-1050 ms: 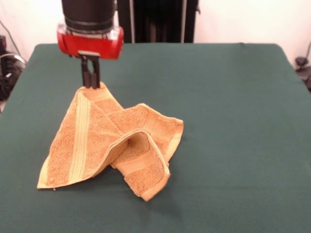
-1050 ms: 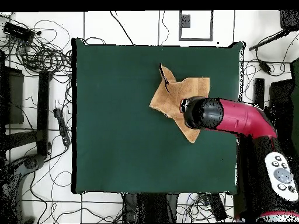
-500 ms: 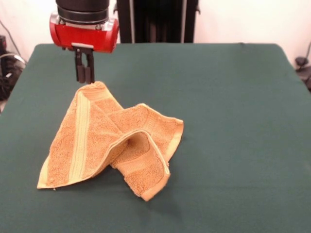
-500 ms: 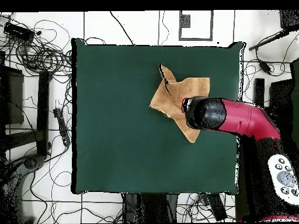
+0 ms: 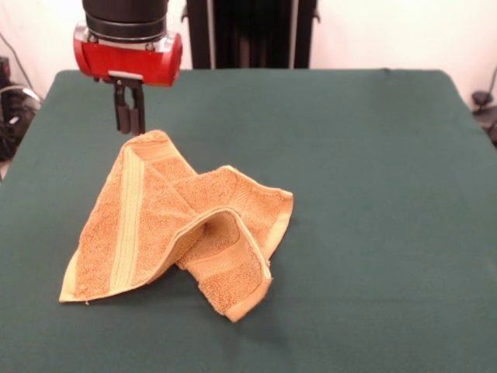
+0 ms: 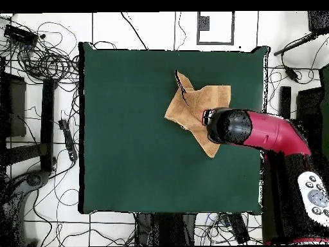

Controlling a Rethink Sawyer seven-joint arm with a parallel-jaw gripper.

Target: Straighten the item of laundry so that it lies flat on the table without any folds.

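Arm: in the front view it comes down at the upper left, a black cylinder above a red collar; in the overhead view the red and black arm reaches in from the right and covers part of the towel.
Gripper: it hangs well above the towel, apart from the cloth and holding nothing.
Fingers: two dark fingers point straight down, pressed close together with only a thin slit showing between them.
Towel: golden-orange terry cloth, lying crumpled on the left half of the desk in the front view; in the overhead view the towel sits toward the right side of the desk.
Band: a paler flat woven stripe runs from the far corner down the towel's left flap toward its near left edge.
Folds: the left flap narrows toward the far corner; a second flap is doubled over at the middle and right, with a rolled ridge between them.
Desk: dark green cloth cover, much bigger than the towel; its right half is bare green.
Cables: tangled black cables lie on the floor beside the desk in the overhead view.
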